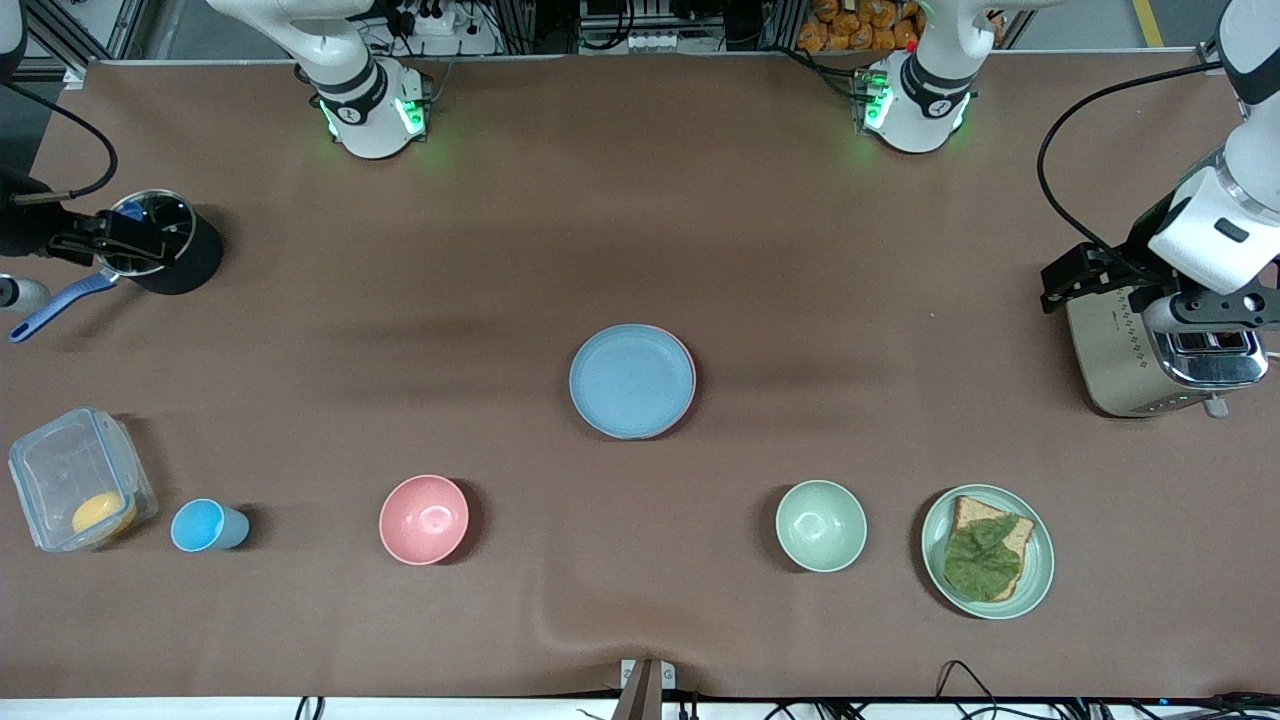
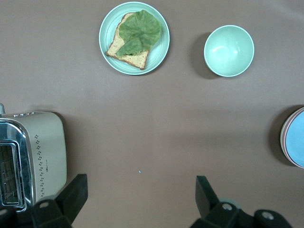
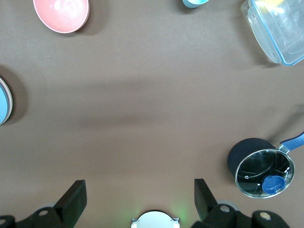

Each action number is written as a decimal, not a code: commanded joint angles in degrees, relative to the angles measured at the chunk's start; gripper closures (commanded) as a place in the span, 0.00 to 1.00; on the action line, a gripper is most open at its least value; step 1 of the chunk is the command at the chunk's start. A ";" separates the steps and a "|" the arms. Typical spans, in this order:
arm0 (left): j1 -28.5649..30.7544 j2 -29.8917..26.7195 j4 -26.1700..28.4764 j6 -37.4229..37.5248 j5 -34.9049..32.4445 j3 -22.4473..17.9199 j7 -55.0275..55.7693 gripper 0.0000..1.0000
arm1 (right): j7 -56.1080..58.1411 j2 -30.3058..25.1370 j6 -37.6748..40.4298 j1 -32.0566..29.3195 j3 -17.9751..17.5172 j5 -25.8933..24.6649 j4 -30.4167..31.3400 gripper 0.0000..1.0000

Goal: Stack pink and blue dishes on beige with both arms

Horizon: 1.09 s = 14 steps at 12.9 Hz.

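Front view: high across the table (image 1: 640, 250), facing both bases, taking in the whole top. Left wrist view: straight down from well above, over toaster (image 2: 28, 159), green plate (image 2: 134, 38), green bowl (image 2: 229, 50). Right wrist view: likewise down over pot (image 3: 260, 168), pink bowl (image 3: 61, 14). Shared by all three: blue plate (image 1: 632, 381)

brown table cloth (image 1: 700, 230) | metal frame rack (image 1: 560, 20) along top | even light
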<state>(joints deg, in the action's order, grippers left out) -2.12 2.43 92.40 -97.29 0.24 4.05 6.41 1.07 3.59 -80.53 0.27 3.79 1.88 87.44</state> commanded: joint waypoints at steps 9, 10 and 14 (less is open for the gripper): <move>-0.16 -1.20 0.85 0.00 -0.68 -0.09 0.09 0.00 | -0.99 2.04 -1.20 -0.71 -0.63 -0.82 -3.16 0.00; -0.16 -1.20 0.85 0.00 -0.68 -0.09 0.09 0.00 | -0.99 2.04 -1.20 -0.71 -0.63 -0.82 -3.16 0.00; -0.16 -1.20 0.85 0.00 -0.68 -0.09 0.09 0.00 | -0.99 2.04 -1.20 -0.54 -0.63 -0.74 -3.16 0.00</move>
<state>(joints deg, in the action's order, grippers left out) -2.12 2.42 92.40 -97.29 0.23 4.06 6.41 0.72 4.86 -82.29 0.27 3.77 1.84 85.93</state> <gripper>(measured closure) 0.000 0.000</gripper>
